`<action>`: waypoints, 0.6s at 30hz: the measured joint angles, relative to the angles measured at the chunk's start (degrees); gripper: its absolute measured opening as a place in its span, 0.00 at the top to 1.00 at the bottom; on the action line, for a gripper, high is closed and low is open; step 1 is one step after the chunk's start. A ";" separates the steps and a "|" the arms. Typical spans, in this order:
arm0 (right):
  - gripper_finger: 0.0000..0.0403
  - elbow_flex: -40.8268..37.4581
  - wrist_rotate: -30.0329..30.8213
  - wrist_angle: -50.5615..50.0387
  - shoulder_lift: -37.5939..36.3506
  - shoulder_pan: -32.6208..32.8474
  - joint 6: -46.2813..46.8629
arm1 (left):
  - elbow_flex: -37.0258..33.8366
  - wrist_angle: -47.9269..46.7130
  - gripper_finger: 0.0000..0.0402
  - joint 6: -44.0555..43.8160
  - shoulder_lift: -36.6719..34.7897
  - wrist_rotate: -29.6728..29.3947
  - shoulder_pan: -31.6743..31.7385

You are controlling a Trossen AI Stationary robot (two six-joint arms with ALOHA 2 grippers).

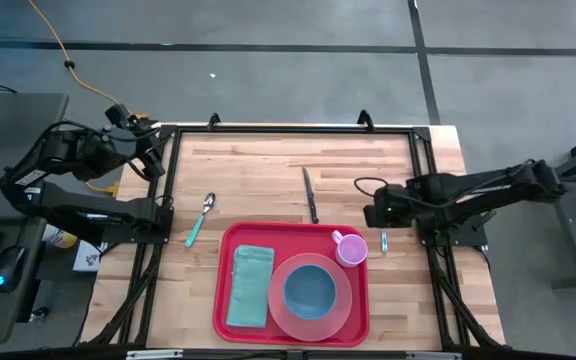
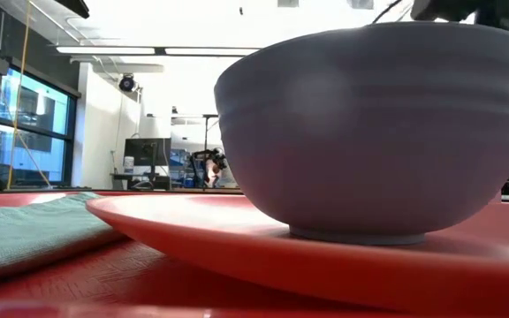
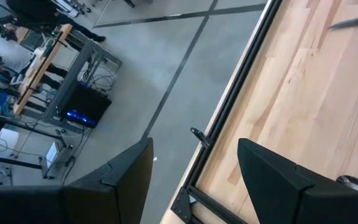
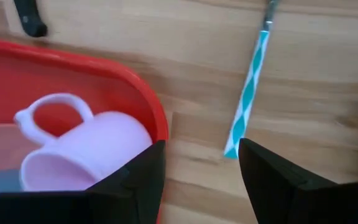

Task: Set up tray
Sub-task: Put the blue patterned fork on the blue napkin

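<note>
The red tray (image 1: 226, 250) lies at the table's near middle. On it are a folded green cloth (image 1: 250, 287), a pink plate (image 1: 338, 310) with a blue bowl (image 1: 310, 288) on it, and a pink mug (image 1: 350, 248) in the far right corner. My right gripper (image 1: 373, 214) is open and empty, above the table just past that corner. In its wrist view (image 4: 201, 158) its fingers stand between the mug (image 4: 86, 155) and a teal-handled utensil (image 4: 247, 99). My left gripper (image 1: 154, 160) is open and empty at the table's far left corner; it also shows in its wrist view (image 3: 194, 155).
A teal-handled spoon (image 1: 200, 220) lies on the table left of the tray. A dark knife (image 1: 310, 195) lies beyond the tray's far edge. The teal-handled utensil (image 1: 384, 242) lies right of the tray. The low view shows the bowl (image 2: 387, 124) up close on the plate (image 2: 237, 238).
</note>
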 joint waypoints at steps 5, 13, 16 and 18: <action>0.55 -5.64 0.05 3.64 0.03 0.00 3.23 | 0.00 -0.01 0.34 0.02 -0.02 0.79 0.00; 0.55 -8.78 2.00 3.83 0.03 -0.28 3.88 | 0.00 0.05 0.34 -0.06 -0.02 1.59 0.00; 0.55 -9.76 1.88 4.58 0.01 -0.31 4.02 | 0.00 0.08 0.34 -0.25 -0.02 1.59 0.00; 0.55 -10.38 1.64 5.25 0.03 -0.29 4.03 | 0.00 0.08 0.34 -0.26 -0.02 1.58 0.00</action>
